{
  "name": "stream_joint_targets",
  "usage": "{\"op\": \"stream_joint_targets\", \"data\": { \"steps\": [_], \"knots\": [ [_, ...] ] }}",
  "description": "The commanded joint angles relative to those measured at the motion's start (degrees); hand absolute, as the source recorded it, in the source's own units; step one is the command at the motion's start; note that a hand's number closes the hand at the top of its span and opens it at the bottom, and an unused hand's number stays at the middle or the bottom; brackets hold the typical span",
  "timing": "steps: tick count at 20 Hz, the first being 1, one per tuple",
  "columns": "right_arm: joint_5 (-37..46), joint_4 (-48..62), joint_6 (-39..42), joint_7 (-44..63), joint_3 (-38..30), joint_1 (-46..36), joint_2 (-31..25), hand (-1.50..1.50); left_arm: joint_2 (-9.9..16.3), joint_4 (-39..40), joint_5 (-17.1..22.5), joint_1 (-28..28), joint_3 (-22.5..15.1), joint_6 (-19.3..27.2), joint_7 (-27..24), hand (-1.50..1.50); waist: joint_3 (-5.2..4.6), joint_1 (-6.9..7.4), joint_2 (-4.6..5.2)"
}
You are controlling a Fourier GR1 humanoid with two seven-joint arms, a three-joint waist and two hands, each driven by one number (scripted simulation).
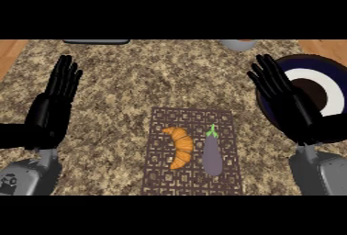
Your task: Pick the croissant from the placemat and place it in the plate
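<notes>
Placemat (193, 183): a dark brown patterned mat, lying on the near middle of the worktop.
Croissant (180, 147): golden orange and curved, resting on the left half of the placemat, untouched by either hand.
Eggplant (213, 155): purple with a green stem pointing away, lying just beside the croissant on the mat's right half.
Left hand (51, 108): black, at the view's left, fingers (64, 75) straight and close together, pointing away, holding nothing.
Right hand (291, 105): black, at the view's right, fingers (267, 75) straight and slightly fanned, holding nothing, overlapping the plate in the view.
Plate (332, 87): dark blue rim with a white ring and dark centre, right of the mat, partly hidden by the right hand.
Worktop (136, 87): speckled brown granite.
Far edge: a grey object (238, 44) and a dark flat object (96, 41), both cut off.
</notes>
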Motion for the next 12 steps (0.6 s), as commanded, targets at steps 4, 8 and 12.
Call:
{"op": "stream_joint_targets", "data": {
  "steps": [4, 8, 12],
  "knots": [
    [6.85, 4.91, -1.4, -4.28, -1.41, -10.09, -2.02, 1.5, -2.02, 8.85, 0.94, 7.59, -3.15, -1.07, 6.19, 0.0, 2.31, 1.87, 1.63],
    [27.24, 7.71, -8.79, -5.16, -0.38, -9.4, -12.25, 1.5, -3.14, 12.54, 2.57, 11.45, -5.45, -3.59, 7.99, 0.0, 1.88, 1.11, 2.39],
    [29.43, 13.78, -21.54, -18.14, -0.12, -4.63, 1.11, -1.5, -4.55, 11.91, 2.08, 12.37, -7.25, -3.05, 10.52, 0.0, 2.42, 1.45, 1.29]
  ]
}}
